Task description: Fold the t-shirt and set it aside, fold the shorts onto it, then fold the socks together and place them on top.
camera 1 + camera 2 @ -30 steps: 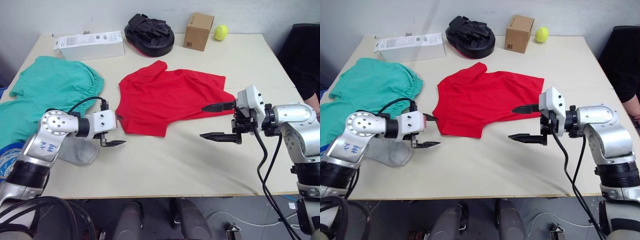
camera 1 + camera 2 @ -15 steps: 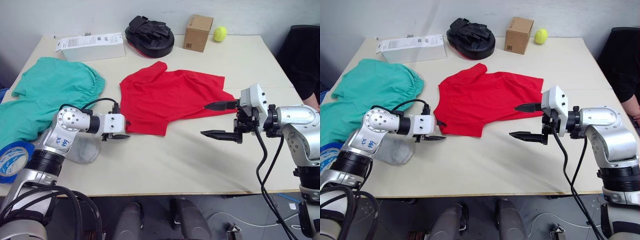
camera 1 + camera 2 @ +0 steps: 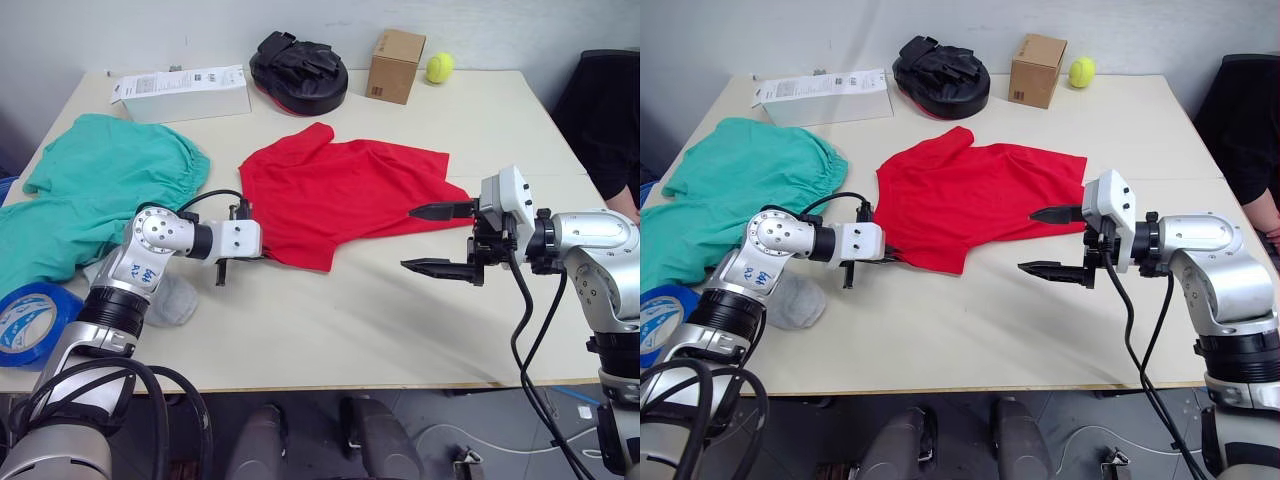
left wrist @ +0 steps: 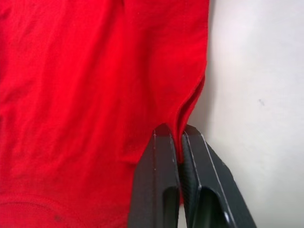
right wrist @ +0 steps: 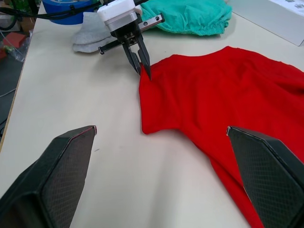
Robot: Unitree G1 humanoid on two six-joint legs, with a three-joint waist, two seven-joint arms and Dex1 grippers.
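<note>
The red t-shirt [image 3: 340,195] lies spread flat at the table's middle. My left gripper [image 3: 258,256] is at its near left edge and is shut on a fold of that red hem; the left wrist view shows the fabric pinched between the fingers [image 4: 166,156]. My right gripper [image 3: 436,240] hovers open beside the t-shirt's right edge, with nothing between its fingers. The teal-green shorts [image 3: 100,190] lie bunched at the left. A grey sock [image 3: 165,300] lies under my left forearm, partly hidden.
Along the back edge stand a white box [image 3: 185,92], a black padded mitt [image 3: 300,70], a cardboard box [image 3: 396,63] and a tennis ball [image 3: 439,67]. A blue tape roll [image 3: 30,315] lies at the near left corner. A person's dark sleeve [image 3: 612,120] is at the right.
My left gripper has moved right from beside the sock to the t-shirt's near left edge and closed on the fabric. The right arm has stayed put.
</note>
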